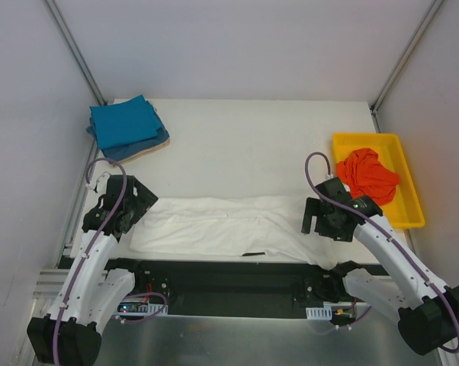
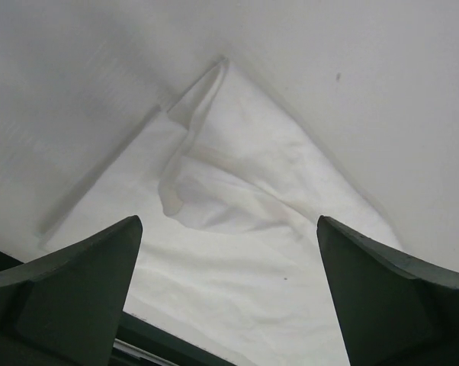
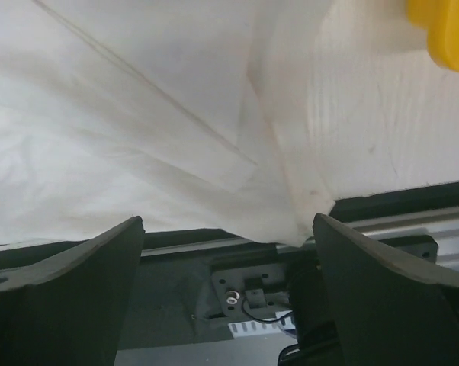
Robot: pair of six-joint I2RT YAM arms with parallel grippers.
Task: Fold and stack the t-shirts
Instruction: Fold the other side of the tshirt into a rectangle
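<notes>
Shirts sit in three spots on the table (image 1: pixel 245 145). The white shirt (image 1: pixel 214 225) lies flat along the near edge as a long, creased band running left to right, with a small black mark (image 1: pixel 254 254) near its front edge. Its right corner droops past the table edge over the dark rail (image 3: pixel 382 202). The left gripper (image 1: pixel 136 212) hovers above the band's left end with its fingers (image 2: pixel 77 297) spread wide and nothing between them. The right gripper (image 1: pixel 312 219) hangs over the right end, also spread wide and empty. At the far left corner lies a folded stack with a teal-blue shirt (image 1: pixel 123 122) on top and a tan shirt (image 1: pixel 159 145) showing at the bottom. On the right, well apart from the stack, a crumpled orange-red shirt (image 1: pixel 367 175) lies in the yellow tray (image 1: pixel 414 207).
</notes>
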